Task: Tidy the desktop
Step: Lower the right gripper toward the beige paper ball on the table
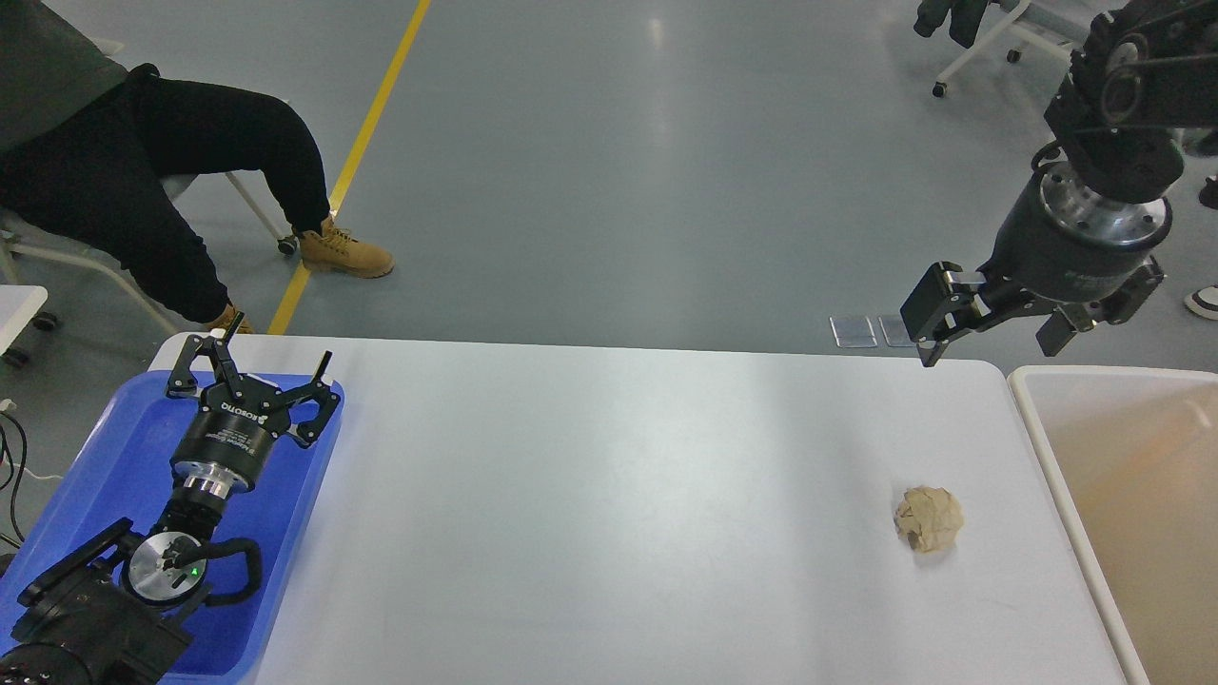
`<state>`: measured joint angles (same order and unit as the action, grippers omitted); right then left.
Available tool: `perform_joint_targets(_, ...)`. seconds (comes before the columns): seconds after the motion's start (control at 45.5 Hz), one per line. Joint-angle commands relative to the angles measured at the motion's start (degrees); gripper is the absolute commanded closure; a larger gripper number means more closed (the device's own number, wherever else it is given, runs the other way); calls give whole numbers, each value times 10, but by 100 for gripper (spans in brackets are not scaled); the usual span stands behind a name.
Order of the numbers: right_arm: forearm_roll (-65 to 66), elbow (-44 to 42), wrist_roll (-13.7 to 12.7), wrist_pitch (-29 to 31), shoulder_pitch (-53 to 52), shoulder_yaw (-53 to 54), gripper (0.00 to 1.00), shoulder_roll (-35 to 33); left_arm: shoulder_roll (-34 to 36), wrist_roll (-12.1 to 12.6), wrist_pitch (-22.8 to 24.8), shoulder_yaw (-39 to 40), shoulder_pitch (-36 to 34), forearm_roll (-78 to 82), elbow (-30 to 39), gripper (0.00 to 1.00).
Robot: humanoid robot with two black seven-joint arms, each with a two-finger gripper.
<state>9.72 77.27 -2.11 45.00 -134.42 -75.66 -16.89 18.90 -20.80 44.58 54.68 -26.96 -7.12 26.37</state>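
Observation:
The white desktop [609, 495] fills the lower part of the head view. A crumpled tan paper ball [928, 518] lies on it near the right side. My left gripper [276, 344] is open and empty over the far end of the blue tray [105, 447] at the left. My right gripper [994, 335] is open and empty, held high above the desktop's far right corner, well beyond the paper ball.
A cream-rimmed beige bin [1047, 447] stands against the desktop's right edge. A seated person [143, 171] in black trousers and tan boots is beyond the far left corner. A wheeled chair [990, 38] stands at the far right on the grey floor.

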Motion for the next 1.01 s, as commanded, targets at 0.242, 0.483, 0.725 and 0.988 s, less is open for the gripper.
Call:
perform_joint_targets(0.242,-5,-18,0,0,54,7,0,15,0,1,0,0,1,0,0,1)
perform_joint_targets(0.483,-8,-84,0,0,151,31,0,32,0,1,0,0,1,0,0,1)
perform_joint_targets(0.725,12,-168,0,0,282,76,0,28,0,1,1,0,1,0,0,1)
perform_joint_targets(0.988,56,-240,0,-67,391,136,0,34,0,1,1,0,1,0,0,1)
